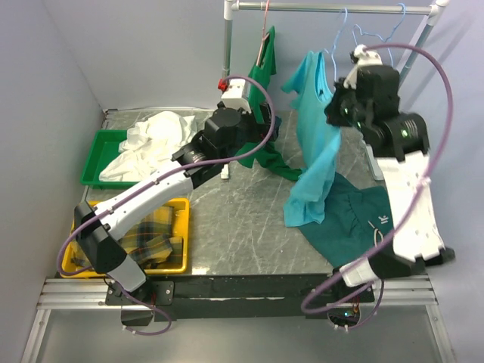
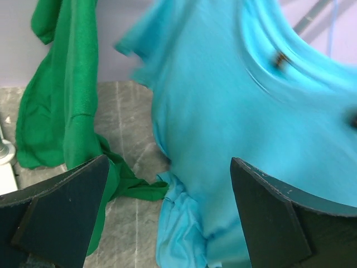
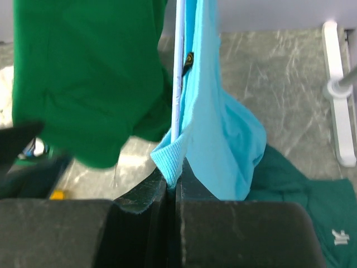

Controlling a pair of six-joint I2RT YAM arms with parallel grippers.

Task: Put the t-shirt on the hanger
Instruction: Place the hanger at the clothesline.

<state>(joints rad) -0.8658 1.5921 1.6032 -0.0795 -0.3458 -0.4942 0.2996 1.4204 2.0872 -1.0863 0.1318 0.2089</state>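
The turquoise t-shirt (image 1: 314, 147) hangs in the air to the right of the table's middle, its lower end draped onto the table. My right gripper (image 1: 335, 106) is shut on its ribbed collar (image 3: 172, 159). In the right wrist view the thin light-blue hanger (image 3: 179, 67) runs straight up from the pinched collar; its hook (image 1: 335, 47) rises toward the rail. My left gripper (image 2: 167, 218) stands wide open and empty, facing the t-shirt (image 2: 234, 111) from the left, with both dark fingers (image 2: 61, 212) clear of the cloth.
A bright green shirt (image 1: 265, 83) hangs from the rail (image 1: 333, 7) on a pink hanger, close to the left arm. A dark teal garment (image 1: 355, 219) lies under the t-shirt. A green tray (image 1: 94, 155) with white cloth and a yellow bin (image 1: 180, 234) stand at the left.
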